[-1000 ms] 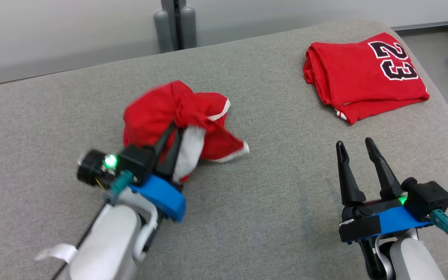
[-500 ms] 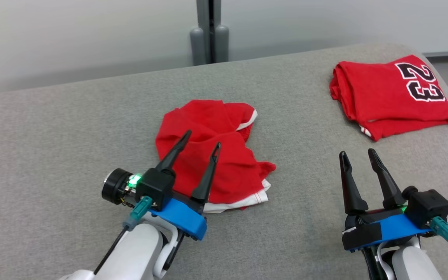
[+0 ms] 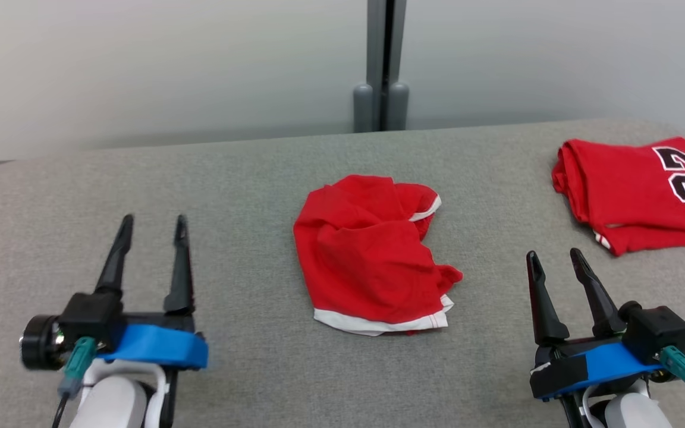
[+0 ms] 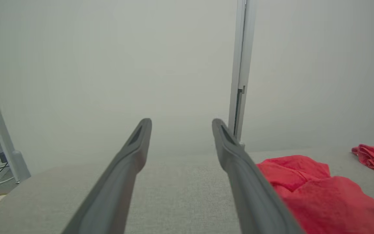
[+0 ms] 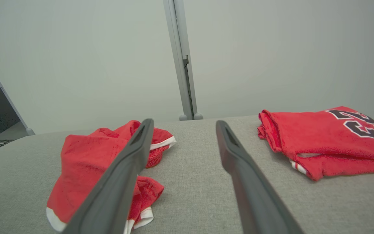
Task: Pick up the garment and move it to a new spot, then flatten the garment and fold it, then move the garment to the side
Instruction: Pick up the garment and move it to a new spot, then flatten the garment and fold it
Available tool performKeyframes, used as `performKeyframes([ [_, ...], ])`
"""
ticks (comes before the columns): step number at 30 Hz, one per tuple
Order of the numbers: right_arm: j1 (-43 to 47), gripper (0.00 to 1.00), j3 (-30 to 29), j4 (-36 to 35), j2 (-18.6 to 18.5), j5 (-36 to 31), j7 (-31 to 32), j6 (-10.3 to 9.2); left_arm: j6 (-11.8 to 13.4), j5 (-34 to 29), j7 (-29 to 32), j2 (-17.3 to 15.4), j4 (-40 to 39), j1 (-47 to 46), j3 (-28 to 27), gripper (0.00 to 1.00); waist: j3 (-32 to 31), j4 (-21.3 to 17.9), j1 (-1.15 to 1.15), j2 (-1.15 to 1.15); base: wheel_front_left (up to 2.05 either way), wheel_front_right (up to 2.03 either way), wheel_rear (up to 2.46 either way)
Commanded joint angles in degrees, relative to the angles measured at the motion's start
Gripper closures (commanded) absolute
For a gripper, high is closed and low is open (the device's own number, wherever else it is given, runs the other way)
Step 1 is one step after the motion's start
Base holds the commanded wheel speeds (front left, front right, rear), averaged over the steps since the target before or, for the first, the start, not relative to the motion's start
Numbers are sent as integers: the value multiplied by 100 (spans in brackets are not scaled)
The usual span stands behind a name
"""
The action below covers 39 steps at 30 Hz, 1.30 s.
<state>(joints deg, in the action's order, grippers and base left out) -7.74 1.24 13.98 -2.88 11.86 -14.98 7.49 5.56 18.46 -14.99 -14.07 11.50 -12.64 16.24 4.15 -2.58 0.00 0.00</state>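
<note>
So my left gripper (image 3: 154, 219) and right gripper (image 3: 553, 253) gape empty, red garment (image 3: 366, 255) crumpled on the table (image 3: 247, 178) between them.

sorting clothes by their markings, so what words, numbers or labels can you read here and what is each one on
"23": on the folded red jersey at the far right of the table, in black digits with a white outline, lying sideways in the head view.
Crumpled red garment with white trim in the middle: no text or label to read on the side that shows.
</note>
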Motion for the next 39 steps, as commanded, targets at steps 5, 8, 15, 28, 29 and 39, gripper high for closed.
performKeyframes([
  [5, 163, 0, -88, 39, -2, -81, -27, 0, 77, -121, -26, -84, -160, 535, -448, 0, -126, 232, 0, 0, 0, 0, 0],
  [8, 253, 0, -103, 55, -3, -95, -28, 0, 20, -153, -26, -53, -217, 792, -663, 0, -192, 311, 0, 0, 0, 0, 0],
  [15, 428, 0, -153, 71, -4, -104, 18, 0, -190, -294, -27, 95, -265, 1304, -931, 0, -285, 416, 0, 0, 0, 0, 0],
  [28, 573, 0, -138, 14, -3, -124, 144, 0, -523, -595, -27, 412, -111, 1385, -1215, 0, -302, 428, 0, 0, 0, 0, 0],
  [29, 574, 0, -139, 5, -3, -125, 159, 0, -559, -634, -27, 440, -106, 1374, -1262, 0, -294, 420, 0, 0, 0, 0, 0],
  [39, 594, 0, -134, -14, -3, -102, 161, 0, -691, -809, -27, 550, -72, 1357, -1426, 0, -252, 397, 0, 0, 0, 0, 0],
])
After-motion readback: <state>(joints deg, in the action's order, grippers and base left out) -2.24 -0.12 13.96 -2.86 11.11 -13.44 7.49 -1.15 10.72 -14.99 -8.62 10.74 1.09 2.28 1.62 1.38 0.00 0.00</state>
